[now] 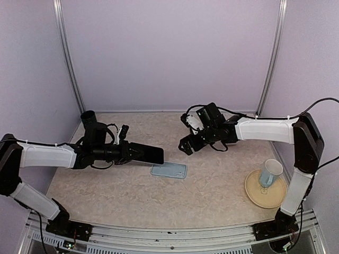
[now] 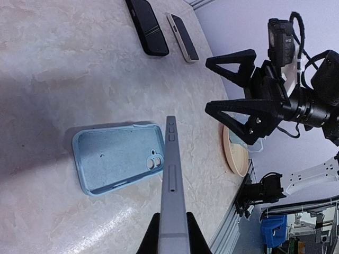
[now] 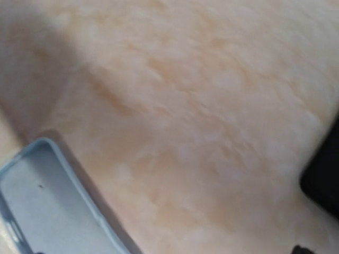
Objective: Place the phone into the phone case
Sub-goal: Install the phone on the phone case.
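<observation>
My left gripper (image 1: pixel 131 153) is shut on a dark phone (image 1: pixel 147 154), which it holds on edge above the table. In the left wrist view the phone's grey side (image 2: pixel 171 174) runs up from between the fingers (image 2: pixel 173 235). The light blue phone case (image 1: pixel 169 170) lies flat and open side up, just right of the phone's tip; it also shows as the case (image 2: pixel 114 156) and, blurred, the case (image 3: pixel 37 206). My right gripper (image 1: pixel 186 133) hovers behind the case with its jaws wide open and nothing between them, seen too as the gripper (image 2: pixel 207 84).
A cup (image 1: pixel 271 172) stands on a tan plate (image 1: pixel 265 193) at the right front. Two other phones, one dark (image 2: pixel 147 26) and one pale-edged (image 2: pixel 183 30), lie on the table further off. A dark shape (image 3: pixel 323 185) sits at the right wrist view's edge.
</observation>
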You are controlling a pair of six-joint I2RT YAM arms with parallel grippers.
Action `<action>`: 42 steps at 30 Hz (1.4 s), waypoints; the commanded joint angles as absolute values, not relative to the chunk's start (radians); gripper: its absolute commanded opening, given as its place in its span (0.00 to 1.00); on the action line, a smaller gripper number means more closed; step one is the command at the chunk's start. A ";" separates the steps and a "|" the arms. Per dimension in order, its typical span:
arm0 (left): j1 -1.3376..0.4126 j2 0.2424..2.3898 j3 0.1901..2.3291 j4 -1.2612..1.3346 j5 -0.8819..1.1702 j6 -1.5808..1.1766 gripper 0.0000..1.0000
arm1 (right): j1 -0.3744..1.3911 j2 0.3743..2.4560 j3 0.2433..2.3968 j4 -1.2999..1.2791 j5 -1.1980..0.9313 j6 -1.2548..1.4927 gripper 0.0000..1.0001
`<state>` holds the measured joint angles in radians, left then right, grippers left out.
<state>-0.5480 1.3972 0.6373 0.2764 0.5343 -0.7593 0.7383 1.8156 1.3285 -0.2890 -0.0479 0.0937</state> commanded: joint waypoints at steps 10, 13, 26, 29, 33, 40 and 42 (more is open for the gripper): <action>-0.543 1.552 0.938 0.134 0.739 -0.600 0.00 | 0.698 1.666 1.188 -0.308 -0.139 0.373 1.00; -0.543 1.618 0.984 0.140 0.763 -0.592 0.00 | 0.695 1.621 1.130 -0.214 -0.119 0.368 1.00; -0.563 1.737 1.013 0.115 0.761 -0.690 0.00 | 0.681 1.548 0.986 -0.087 -0.084 0.452 1.00; -0.571 1.746 1.028 0.043 0.732 -0.667 0.00 | 0.680 1.550 0.974 -0.087 -0.071 0.456 1.00; -0.571 1.743 1.008 0.009 0.701 -0.668 0.00 | 0.681 1.525 0.923 -0.035 -0.076 0.473 1.00; -0.566 1.710 0.971 -0.051 0.638 -0.675 0.00 | 0.686 1.577 0.927 -0.053 -0.130 0.477 0.99; -0.562 1.702 0.968 -0.053 0.624 -0.674 0.00 | 0.697 1.605 0.936 -0.048 -0.153 0.483 0.98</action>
<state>-0.5671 1.7512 0.9791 -0.0467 0.6518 -0.6773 0.6891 1.5578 0.9176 -0.0616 -0.1047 0.4664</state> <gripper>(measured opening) 0.074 0.989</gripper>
